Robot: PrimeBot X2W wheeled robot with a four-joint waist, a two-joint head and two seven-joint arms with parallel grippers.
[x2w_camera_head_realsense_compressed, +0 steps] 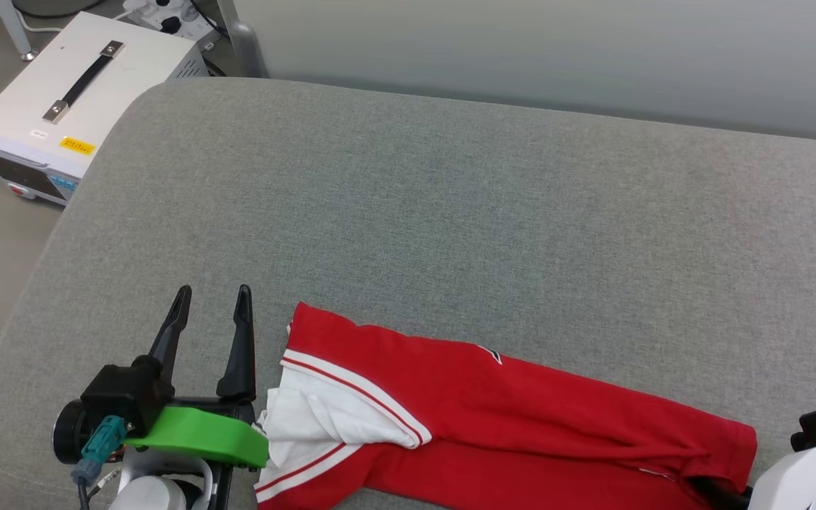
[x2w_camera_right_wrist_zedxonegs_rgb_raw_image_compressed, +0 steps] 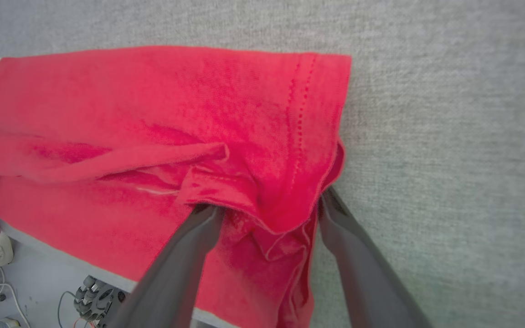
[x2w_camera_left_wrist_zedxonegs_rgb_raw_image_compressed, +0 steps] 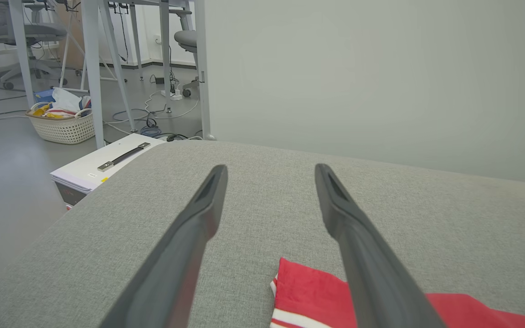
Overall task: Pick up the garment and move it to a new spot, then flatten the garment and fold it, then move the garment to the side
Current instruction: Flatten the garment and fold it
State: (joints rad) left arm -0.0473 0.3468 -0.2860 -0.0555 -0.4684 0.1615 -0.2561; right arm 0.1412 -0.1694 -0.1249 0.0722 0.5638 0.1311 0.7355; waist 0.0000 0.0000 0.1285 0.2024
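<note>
While one garment (x2w_camera_head_realsense_compressed: pixel 521 418) lies crumpled, left hand (x2w_camera_head_realsense_compressed: pixel 213 292) gapes empty; right hand (x2w_camera_right_wrist_zedxonegs_rgb_raw_image_compressed: pixel 269 202) gapes astride its hem

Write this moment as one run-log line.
garment lies on grey cushion | left end effector open, empty | right end effector open, tips at hem

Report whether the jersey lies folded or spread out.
Folded: the garment lies doubled into a long narrow band, white sleeve poking out, hem bunched.
</note>
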